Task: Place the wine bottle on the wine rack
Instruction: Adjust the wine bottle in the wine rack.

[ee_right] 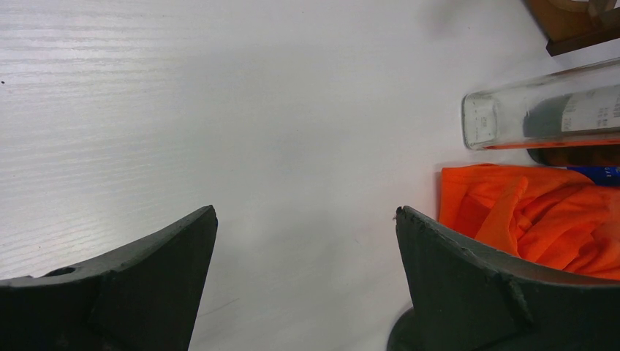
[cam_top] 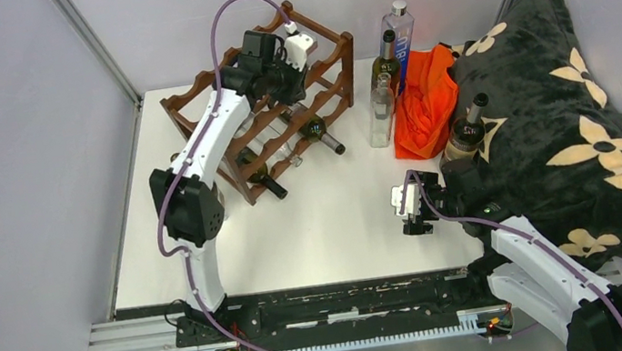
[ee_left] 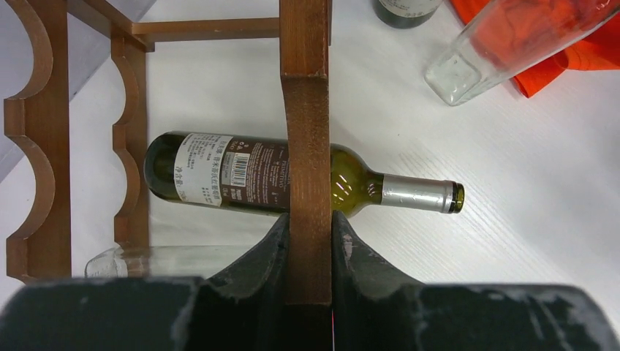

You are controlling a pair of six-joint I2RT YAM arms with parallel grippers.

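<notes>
At the left, the left arm reaches out over the white table to the top of the reddish-brown wine rack, which stands at the far left of the tabletop. The left gripper is clamped on one of the rack's upper wooden rails, a dark finger pressed against each side of the wood. Directly below that rail a green wine bottle lies on its side low in the rack, its foil-capped neck sticking out past the frame. A clear bottle lies beside it, and another dark bottle rests nearer the rack's front corner. Right of the rack, three bottles stand close together: a dark wine bottle, a clear glass bottle and a tall blue-labelled bottle. Just beside them lies a crumpled orange cloth. The right gripper hovers low over bare table near the cloth, its fingers spread wide with nothing between them. Behind it, one more bottle leans against the black flower-patterned blanket heaped at the right.
</notes>
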